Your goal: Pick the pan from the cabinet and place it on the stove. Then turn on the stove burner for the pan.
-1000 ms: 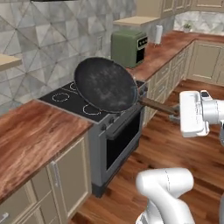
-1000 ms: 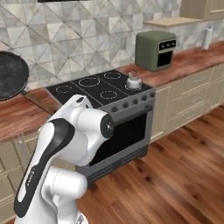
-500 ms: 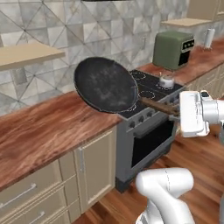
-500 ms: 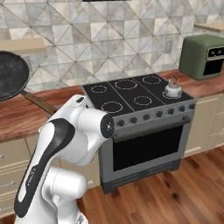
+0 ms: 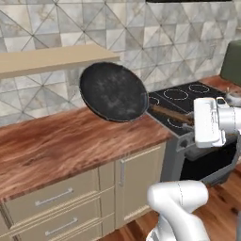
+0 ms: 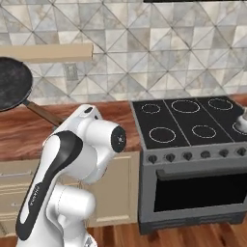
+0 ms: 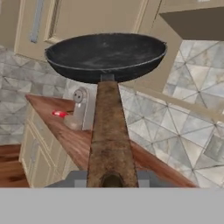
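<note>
The black pan point(image 5: 113, 92) hangs tilted in the air above the wooden counter point(image 5: 56, 146), left of the stove point(image 5: 186, 94). My gripper point(image 5: 193, 120) is shut on the end of the pan's long brown handle point(image 5: 169, 114). From the other side the pan point(image 6: 12, 89) sits at the far left, well away from the black stove point(image 6: 188, 120) with its white burner rings. Looking along the hand, the handle point(image 7: 109, 140) runs up from my gripper point(image 7: 111, 180) to the pan point(image 7: 107, 54). Beige cabinet doors point(image 7: 87, 17) stand behind it.
A wooden shelf point(image 5: 56, 57) juts from the tiled wall just above the pan. Beige drawers point(image 5: 52, 200) lie under the counter. A small metal pot point(image 6: 243, 116) stands at the stove's right edge, and knobs point(image 6: 193, 155) line its front. A green appliance point(image 5: 233, 61) is at far right.
The whole scene has slid right in both base views as the base drives left. The pan stays in my grip, now over the counter rather than over the stove.
</note>
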